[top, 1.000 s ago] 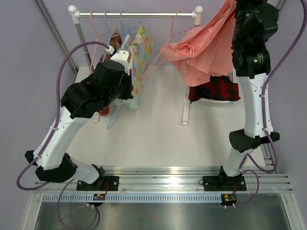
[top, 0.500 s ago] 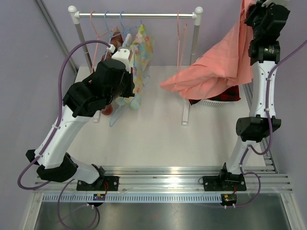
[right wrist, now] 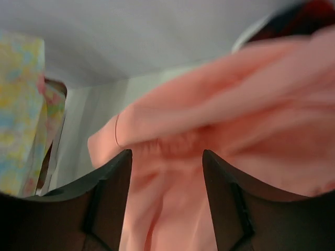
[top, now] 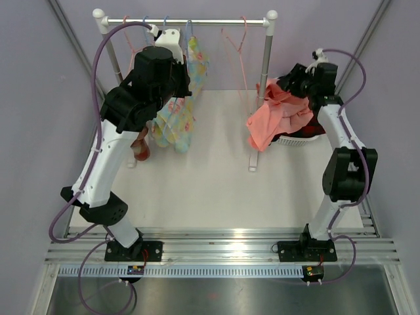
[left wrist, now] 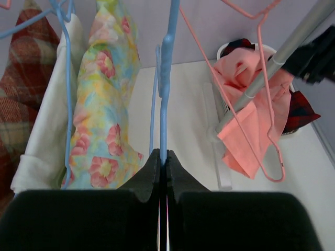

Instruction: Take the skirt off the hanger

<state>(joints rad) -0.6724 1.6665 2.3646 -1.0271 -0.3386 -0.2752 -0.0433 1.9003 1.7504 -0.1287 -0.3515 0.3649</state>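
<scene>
Left jaws clenched on the blue hanger [left wrist: 165, 68]; left gripper [left wrist: 163, 157] up by the rail [top: 197, 21], fingers pressed tight, the wire running into the seam between them; floral garment [left wrist: 104, 104] hangs just to its left, a white one and a red plaid one beyond that.

Right jaws released; right gripper [right wrist: 166, 157] stands with fingers parted above the skirt [right wrist: 235, 104], pink cloth showing through the gap, not pinched.

Skirt is off its hanger; lies crumpled over the rim of the basket [top: 292, 140] at the right end of the rack, one fold spilling down beside the right post [top: 266, 59]; dark plaid cloth [left wrist: 301, 107] under it in the basket.

Pink hanger [top: 237, 46] hangs bare on the rail, near that post; rack and basket stand on the table [top: 210, 184].
</scene>
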